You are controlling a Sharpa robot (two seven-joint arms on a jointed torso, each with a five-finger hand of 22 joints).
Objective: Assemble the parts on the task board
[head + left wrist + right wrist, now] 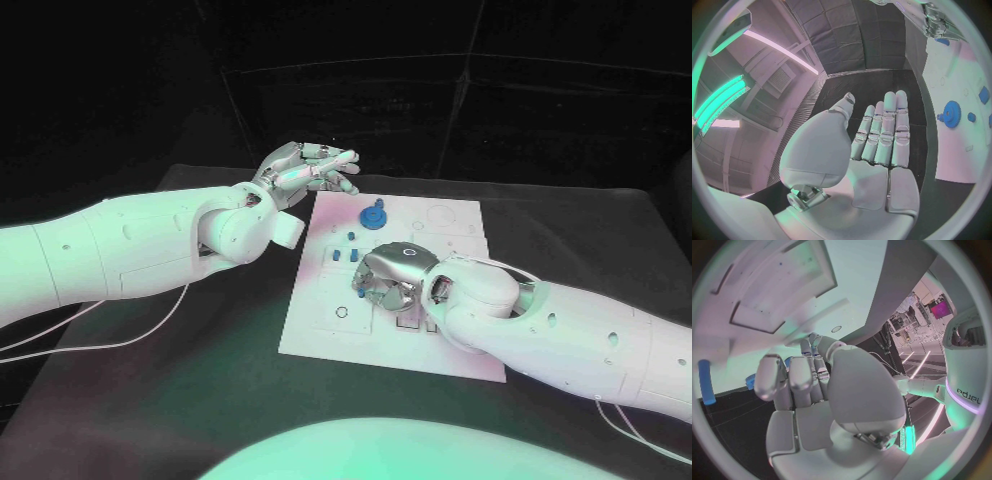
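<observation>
2 hands are working at the white board (325,320) lying in the middle of the black table (173,390). The left hand (306,168) is hovering off the board's far left corner; in its wrist view its fingers (886,130) are lying straight and side by side with nothing in them, so it is released. The right hand (389,280) is reaching down over the middle of the board, its fingers (792,382) curling toward the surface. I cannot tell whether they are grasping a part, because the hand is covering whatever lies under it. A blue gear (374,217) is standing on the far half of the board, and several small blue pieces (343,252) are sitting just beside the right hand. In the right wrist view a blue peg (706,382) is lying near the board's edge. Judging from this, the right hand is either picking or seating a small part in the board's middle. The next move is calling for fine alignment over a socket, while the left hand is waiting free.
</observation>
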